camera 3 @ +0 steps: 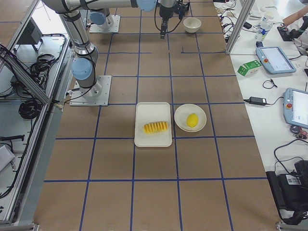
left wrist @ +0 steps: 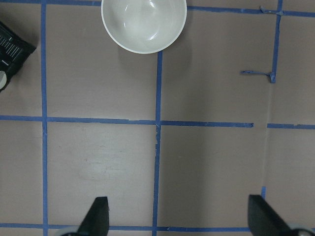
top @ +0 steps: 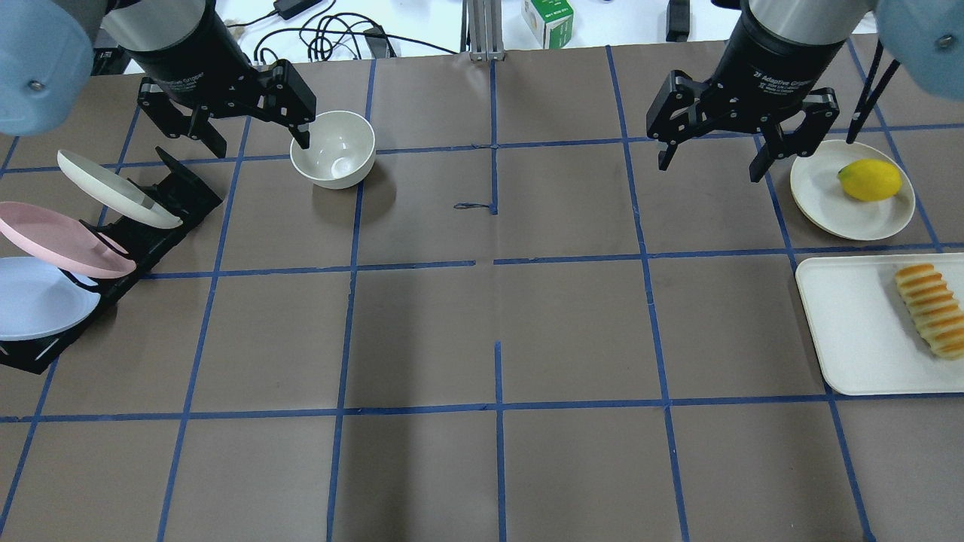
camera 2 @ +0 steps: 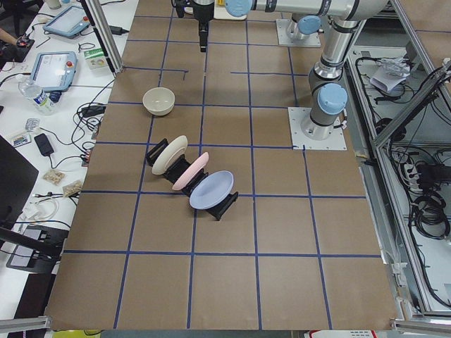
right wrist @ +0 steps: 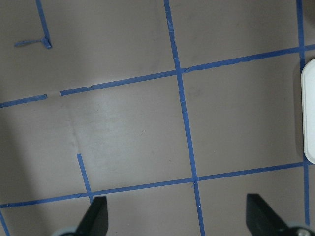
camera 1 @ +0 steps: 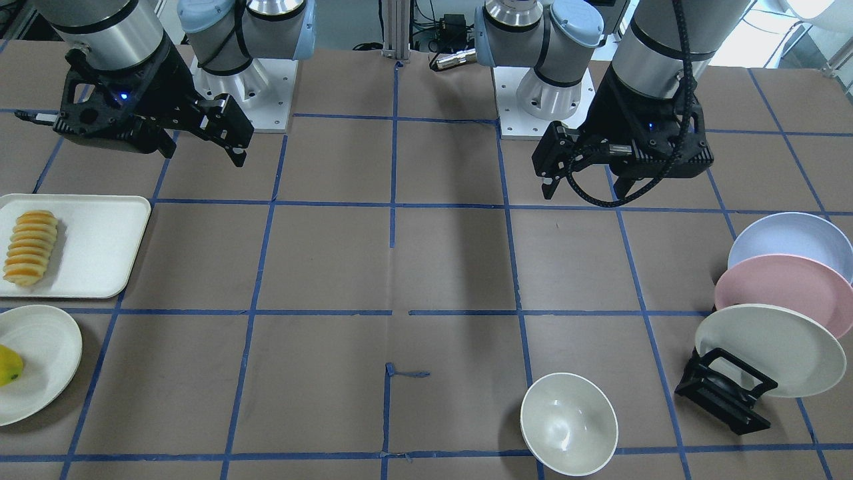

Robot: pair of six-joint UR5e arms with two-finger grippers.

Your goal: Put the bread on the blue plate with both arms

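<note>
left gripper [top: 260, 144]: wide open, empty; I'd pinch blue plate [top: 30, 297] rim
right gripper [top: 709, 170]: wide open, empty; bread [top: 928, 309] after

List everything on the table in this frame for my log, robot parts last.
table: one, brown with a blue tape grid
bread: one sliced loaf, yellow-orange, on the tray
tray: one, white, robot's right side
lemon: one, yellow, on the small plate
small plate: one, cream, beside the tray
bowl: one, white, empty, left half
rack: one, black, robot's left side
cream plate: one, in the rack, farthest from the robot
pink plate: one, middle slot
blue plate: one, nearest slot
left gripper: black, open, empty
right gripper: black, open, empty
</note>
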